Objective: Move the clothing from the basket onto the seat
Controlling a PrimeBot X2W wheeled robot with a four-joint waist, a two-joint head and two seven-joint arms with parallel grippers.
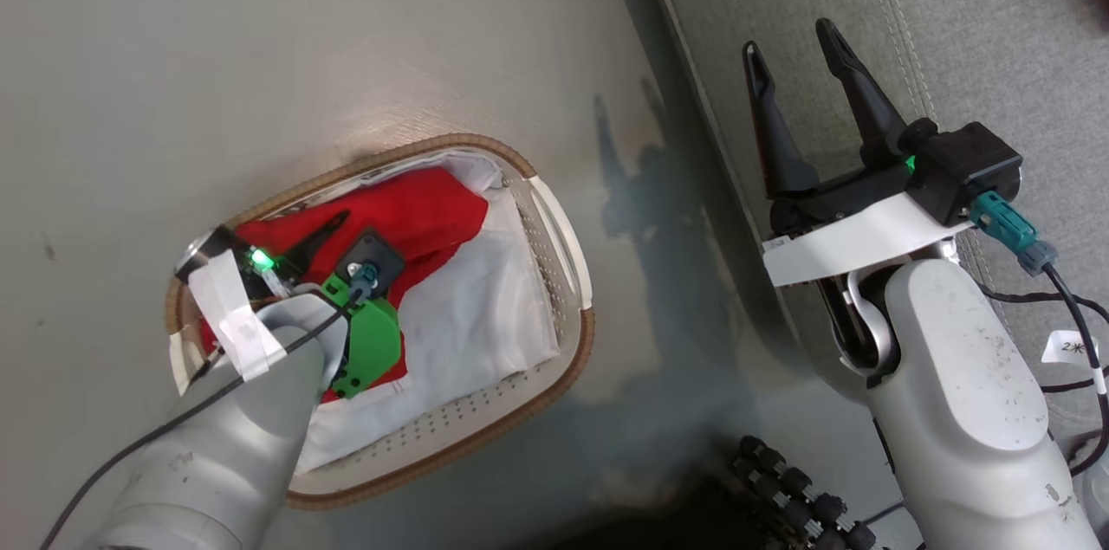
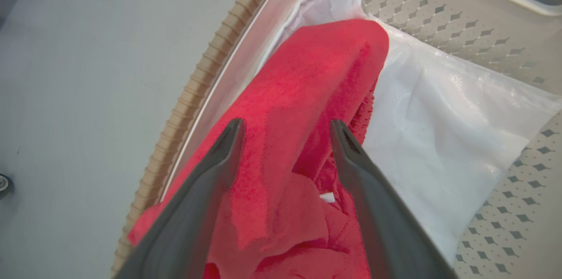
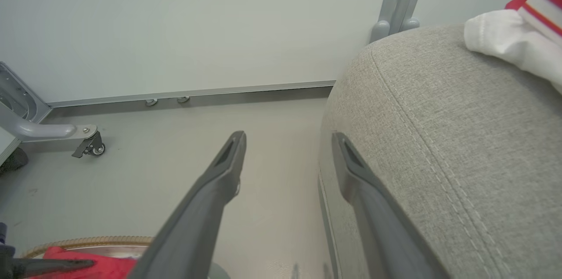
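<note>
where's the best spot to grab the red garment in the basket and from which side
Take the red garment by its raised fold, coming straight down from above. That ridge humps up inside the basket and lies between the open fingers of the left gripper, so closing should pinch it; keep off the white liner beside it.

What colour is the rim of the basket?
Light brown, with a ribbed woven look. The basket rim shows best in the left wrist view.
</note>
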